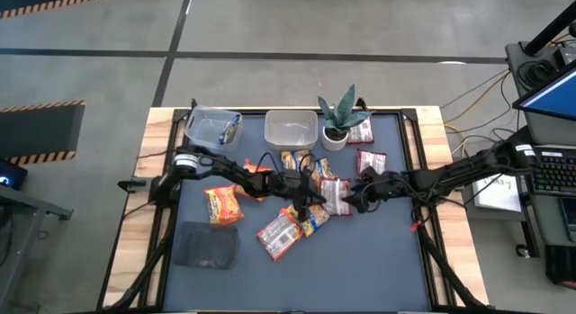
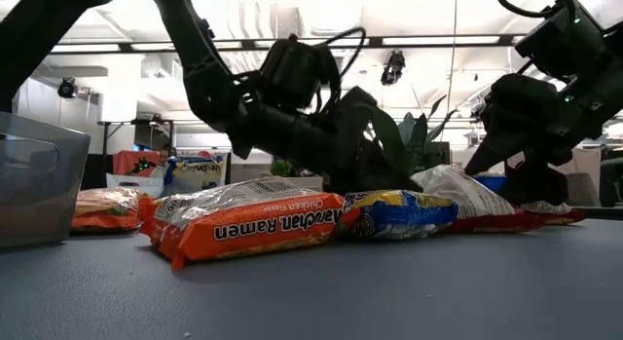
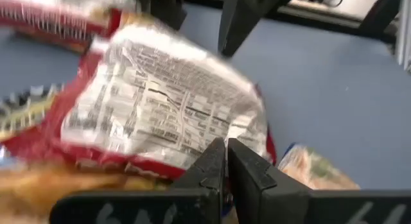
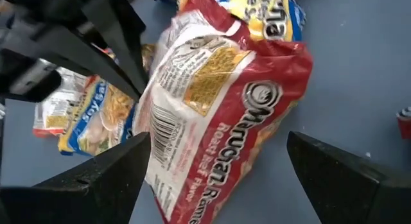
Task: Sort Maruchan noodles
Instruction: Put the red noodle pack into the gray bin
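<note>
One red-and-white packet (image 1: pixel 336 195) of Maruchan noodles, between the two grippers at the middle of the worktop (image 1: pixel 387 260). Was turned with its white nutrition-label side toward the left arm and its red "Roast Beef" print toward the right arm. Looked tilted, one end raised, in the low view. Seemed to run with its long axis roughly from the worktop's front edge to its back edge in the high view, though could not be told for certain.

Left gripper (image 3: pixel 225 153): jaws pressed together, tips pinched on the packet's red edge seam.

Right gripper (image 4: pixel 218 144): jaws spread wide, one on each side of the packet's other end, with blue mat showing between packet and finger on one side.

Just beside it, a blue-yellow packet (image 1: pixel 315 217), and toward the front an orange-and-white packet (image 1: pixel 279 235), lying slantwise. Further toward the left arm's base, an orange packet (image 1: pixel 223 204). More packets nearer the back, by two clear tubs (image 1: pixel 291 130) and a small potted plant (image 1: pixel 340 125). Near the front left corner, a dark grey tub (image 1: pixel 205 245), well apart from the pile.
</note>
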Motion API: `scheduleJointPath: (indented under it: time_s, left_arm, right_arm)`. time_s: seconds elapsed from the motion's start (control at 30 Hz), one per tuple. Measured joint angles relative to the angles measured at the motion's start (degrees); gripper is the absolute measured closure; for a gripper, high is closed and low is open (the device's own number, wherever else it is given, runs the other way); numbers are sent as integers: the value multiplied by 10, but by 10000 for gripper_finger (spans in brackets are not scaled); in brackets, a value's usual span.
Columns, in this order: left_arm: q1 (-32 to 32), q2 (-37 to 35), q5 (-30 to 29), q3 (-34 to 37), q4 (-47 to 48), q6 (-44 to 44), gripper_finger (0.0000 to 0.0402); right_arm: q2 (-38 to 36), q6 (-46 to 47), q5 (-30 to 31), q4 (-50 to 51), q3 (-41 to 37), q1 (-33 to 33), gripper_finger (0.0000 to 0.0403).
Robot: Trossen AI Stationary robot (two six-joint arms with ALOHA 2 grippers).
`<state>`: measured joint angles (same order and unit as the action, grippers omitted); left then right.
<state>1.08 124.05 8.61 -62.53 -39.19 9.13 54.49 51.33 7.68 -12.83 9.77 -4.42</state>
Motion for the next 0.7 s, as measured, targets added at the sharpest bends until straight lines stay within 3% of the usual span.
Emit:
scheduleJointPath:
  time_s: [0.37,0.7]
  left_arm:
    - [2,-2,-19,6,28,0,401]
    - [2,-2,-22,6,31,0,401]
  right_arm:
    - [29,-25,5,-132,-39,13,49]
    - [138,-58,-1,-264,-37,12,52]
